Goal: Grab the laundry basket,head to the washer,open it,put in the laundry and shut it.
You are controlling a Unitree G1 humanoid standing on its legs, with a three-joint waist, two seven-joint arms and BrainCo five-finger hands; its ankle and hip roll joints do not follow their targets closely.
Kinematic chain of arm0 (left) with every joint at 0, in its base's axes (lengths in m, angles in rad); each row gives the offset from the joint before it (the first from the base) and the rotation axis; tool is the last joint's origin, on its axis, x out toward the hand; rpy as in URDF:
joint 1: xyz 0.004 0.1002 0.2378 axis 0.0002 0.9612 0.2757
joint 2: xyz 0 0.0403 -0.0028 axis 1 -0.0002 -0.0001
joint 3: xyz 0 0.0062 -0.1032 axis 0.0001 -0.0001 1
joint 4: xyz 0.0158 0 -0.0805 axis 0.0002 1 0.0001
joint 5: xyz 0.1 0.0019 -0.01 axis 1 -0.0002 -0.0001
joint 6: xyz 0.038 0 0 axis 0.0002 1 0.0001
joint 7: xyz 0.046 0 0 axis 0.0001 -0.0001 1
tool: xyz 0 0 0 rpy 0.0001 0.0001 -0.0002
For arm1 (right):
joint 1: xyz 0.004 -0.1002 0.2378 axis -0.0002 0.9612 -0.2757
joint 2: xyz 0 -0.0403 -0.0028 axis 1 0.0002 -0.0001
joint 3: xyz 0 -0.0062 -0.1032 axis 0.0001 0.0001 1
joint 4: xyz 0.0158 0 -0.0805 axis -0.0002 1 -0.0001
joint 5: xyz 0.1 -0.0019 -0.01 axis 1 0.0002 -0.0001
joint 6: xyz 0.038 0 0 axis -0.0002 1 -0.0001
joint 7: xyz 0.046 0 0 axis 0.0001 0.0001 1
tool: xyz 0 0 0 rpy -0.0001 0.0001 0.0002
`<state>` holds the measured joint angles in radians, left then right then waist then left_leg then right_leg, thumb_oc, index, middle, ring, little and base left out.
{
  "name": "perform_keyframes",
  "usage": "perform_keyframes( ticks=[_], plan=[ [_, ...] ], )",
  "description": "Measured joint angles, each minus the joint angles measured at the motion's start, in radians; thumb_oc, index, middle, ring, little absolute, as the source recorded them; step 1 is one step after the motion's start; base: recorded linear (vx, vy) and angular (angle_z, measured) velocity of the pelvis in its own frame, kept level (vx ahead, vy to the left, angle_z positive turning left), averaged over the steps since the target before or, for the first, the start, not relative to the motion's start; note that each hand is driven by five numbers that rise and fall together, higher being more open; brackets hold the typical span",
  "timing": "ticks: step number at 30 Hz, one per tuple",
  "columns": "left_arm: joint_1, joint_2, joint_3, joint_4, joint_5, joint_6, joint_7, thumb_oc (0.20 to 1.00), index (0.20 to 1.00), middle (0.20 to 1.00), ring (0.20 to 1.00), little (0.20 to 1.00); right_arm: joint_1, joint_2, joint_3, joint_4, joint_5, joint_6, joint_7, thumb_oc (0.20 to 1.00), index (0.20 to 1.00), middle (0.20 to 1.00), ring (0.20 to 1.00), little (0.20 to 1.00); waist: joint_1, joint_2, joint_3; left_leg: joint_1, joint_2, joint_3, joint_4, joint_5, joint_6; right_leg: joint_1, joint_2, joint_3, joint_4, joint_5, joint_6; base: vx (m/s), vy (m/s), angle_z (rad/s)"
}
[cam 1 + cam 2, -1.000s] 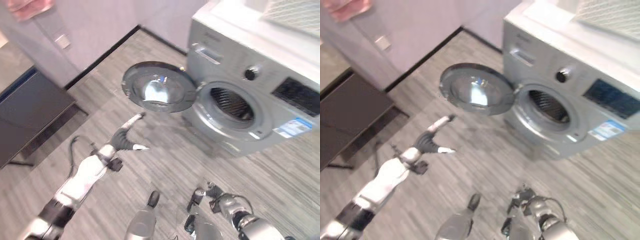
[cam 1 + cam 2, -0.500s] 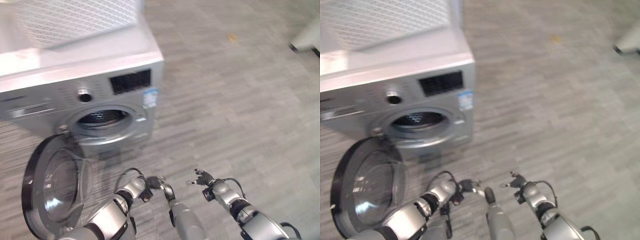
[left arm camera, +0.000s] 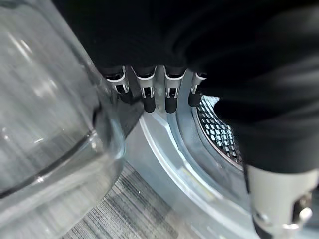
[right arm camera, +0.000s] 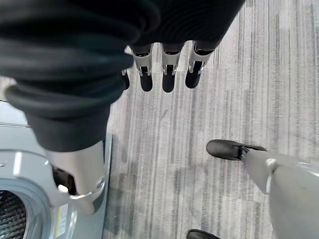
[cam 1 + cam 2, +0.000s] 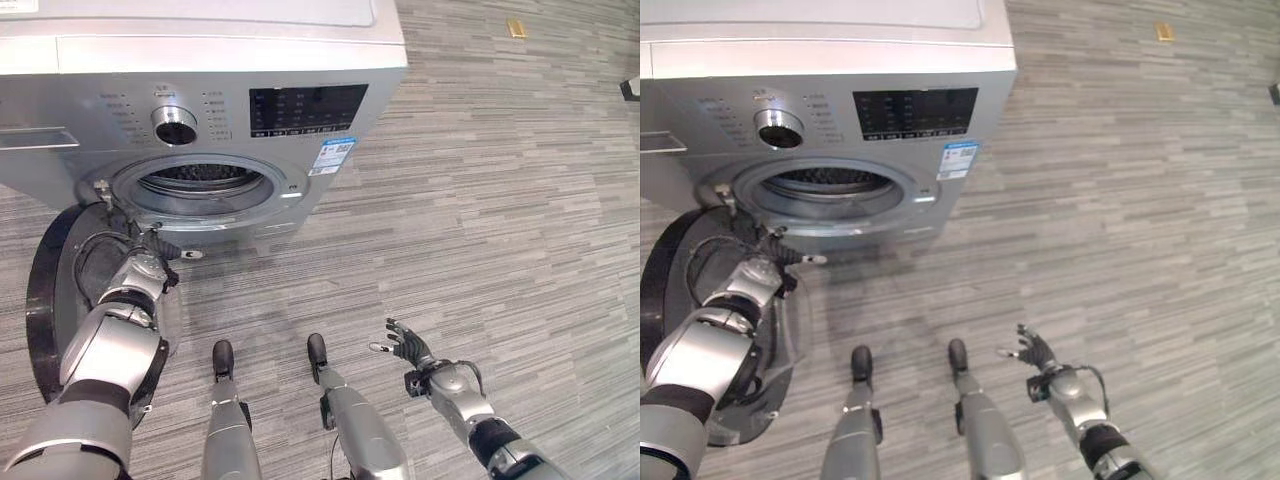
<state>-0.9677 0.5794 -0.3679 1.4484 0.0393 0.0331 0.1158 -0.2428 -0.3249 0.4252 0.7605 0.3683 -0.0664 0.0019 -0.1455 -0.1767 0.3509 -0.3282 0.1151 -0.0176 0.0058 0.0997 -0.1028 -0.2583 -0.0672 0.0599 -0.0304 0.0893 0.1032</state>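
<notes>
A silver front-loading washer (image 5: pixel 200 60) stands ahead on my left, its round drum opening (image 5: pixel 200 185) uncovered. Its door (image 5: pixel 40 290) hangs swung wide to the left, black-rimmed with a glass bowl (image 3: pixel 45 114). My left hand (image 5: pixel 143 270) is up at the door's inner edge by the hinge side, just below the opening. Its fingers (image 3: pixel 147 92) are straight, tips in front of the washer's silver surround, with the perforated drum (image 3: pixel 214 129) behind them. My right hand (image 5: pixel 415 350) hovers low over the floor at the lower right, fingers (image 4: pixel 167 69) relaxed and holding nothing.
Grey plank floor (image 5: pixel 500 200) stretches to the right of the washer. A small yellow item (image 5: pixel 516 28) lies far back on it, and a dark object (image 5: pixel 632 88) pokes in at the right edge.
The camera has swung, so the washer now faces me squarely. My left hand has moved down to the open door's edge. My right hand stays low and open.
</notes>
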Motion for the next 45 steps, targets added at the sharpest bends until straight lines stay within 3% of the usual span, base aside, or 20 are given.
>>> perform_keyframes(
  ticks=[33, 36, 37, 38, 39, 42, 45],
  plan=[
    [0.166, 0.007, 0.043, -0.025, 0.001, -0.007, 0.037, 1.000, 1.000, 1.000, 1.000, 1.000, 0.034, -0.009, -0.021, 0.054, -0.051, 0.001, 0.005, 1.000, 1.000, 1.000, 1.000, 1.000, 0.032, 0.028, 0.016, 0.068, 0.000, -0.008, -0.028, 0.007, -0.010, 0.076, -0.002, -0.020, -0.025, 0.002, -0.001, 0.00, -0.001, 0.01],
    [0.235, -0.037, 0.043, -0.093, 0.000, -0.009, 0.059, 1.000, 1.000, 1.000, 1.000, 1.000, 0.105, -0.030, -0.188, 0.092, -0.067, -0.002, -0.003, 1.000, 1.000, 1.000, 1.000, 1.000, 0.043, 0.064, 0.014, 0.029, -0.006, -0.010, 0.011, 0.000, -0.015, 0.105, -0.015, -0.082, -0.027, -0.012, -0.003, 0.05, 0.038, 0.54],
    [0.260, -0.052, 0.046, -0.115, 0.000, -0.012, 0.064, 1.000, 1.000, 1.000, 1.000, 1.000, 0.118, -0.038, -0.224, 0.098, -0.061, 0.001, -0.020, 1.000, 1.000, 1.000, 1.000, 1.000, 0.040, 0.073, 0.007, 0.031, 0.005, 0.038, 0.018, -0.012, 0.005, 0.112, -0.022, -0.097, -0.024, -0.017, -0.002, 0.06, 0.153, 0.60],
    [0.291, -0.065, 0.068, -0.136, 0.000, -0.010, 0.074, 1.000, 1.000, 1.000, 1.000, 1.000, 0.131, -0.045, -0.270, 0.098, -0.055, 0.000, -0.028, 1.000, 1.000, 1.000, 1.000, 1.000, 0.034, 0.081, 0.003, 0.029, 0.030, 0.129, 0.031, -0.018, 0.014, 0.124, -0.032, -0.109, -0.024, -0.022, 0.001, 0.10, 0.201, 0.42],
    [0.314, -0.074, 0.082, -0.142, -0.001, -0.010, 0.080, 1.000, 1.000, 1.000, 1.000, 1.000, 0.131, -0.060, -0.282, 0.092, -0.040, 0.002, -0.043, 1.000, 1.000, 1.000, 1.000, 1.000, 0.031, 0.088, -0.002, 0.031, 0.027, 0.166, 0.044, -0.014, 0.016, 0.126, -0.044, -0.117, -0.018, -0.028, 0.006, 0.14, 0.288, 0.23],
    [0.489, -0.087, 0.177, -0.284, -0.002, -0.018, 0.124, 1.000, 1.000, 1.000, 1.000, 1.000, 0.145, -0.069, -0.428, 0.006, -0.017, 0.001, -0.074, 1.000, 1.000, 1.000, 1.000, 1.000, 0.030, 0.104, -0.013, 0.049, -0.016, 0.190, 0.120, -0.063, 0.067, 0.142, -0.098, -0.085, 0.020, -0.046, 0.021, 0.19, 0.331, -0.15],
    [0.654, -0.167, 0.239, -0.422, -0.034, -0.029, 0.154, 1.000, 1.000, 1.000, 1.000, 1.000, 0.191, -0.085, -0.547, -0.139, 0.010, -0.002, -0.137, 1.000, 1.000, 1.000, 1.000, 1.000, 0.050, 0.162, -0.064, 0.073, -0.061, 0.220, 0.167, -0.133, 0.107, 0.155, -0.153, -0.067, 0.073, -0.061, 0.024, 0.17, 0.232, -0.10]
  ],
)
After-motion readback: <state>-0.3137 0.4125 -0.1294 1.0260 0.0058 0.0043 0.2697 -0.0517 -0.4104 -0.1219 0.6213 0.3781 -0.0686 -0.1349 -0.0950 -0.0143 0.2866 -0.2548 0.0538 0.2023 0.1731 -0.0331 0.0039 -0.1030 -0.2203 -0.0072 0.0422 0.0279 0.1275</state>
